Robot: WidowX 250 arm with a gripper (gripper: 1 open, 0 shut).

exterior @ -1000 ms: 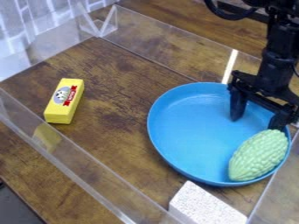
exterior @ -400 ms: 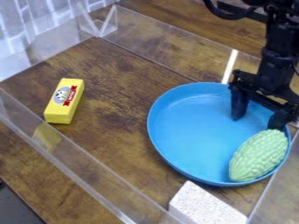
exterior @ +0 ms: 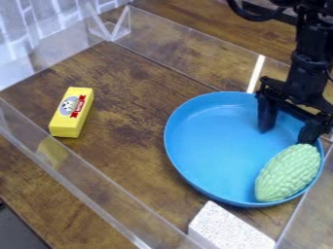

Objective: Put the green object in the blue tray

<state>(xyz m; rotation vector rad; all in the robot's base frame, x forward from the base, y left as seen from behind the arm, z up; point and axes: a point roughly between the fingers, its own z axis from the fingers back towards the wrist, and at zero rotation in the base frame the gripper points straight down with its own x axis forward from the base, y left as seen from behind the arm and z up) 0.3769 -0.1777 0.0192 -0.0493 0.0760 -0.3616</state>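
Camera: green object (exterior: 289, 172) lies diagonally, seemingly upper-right to lower-left.

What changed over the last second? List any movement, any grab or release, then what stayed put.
Nothing visibly changed. The gripper hangs open over the far right of the blue tray, holding nothing, as before. The green bitter gourd lies at the tray's right edge, below the gripper and apart from it. The yellow block and the white sponge stayed where they were.
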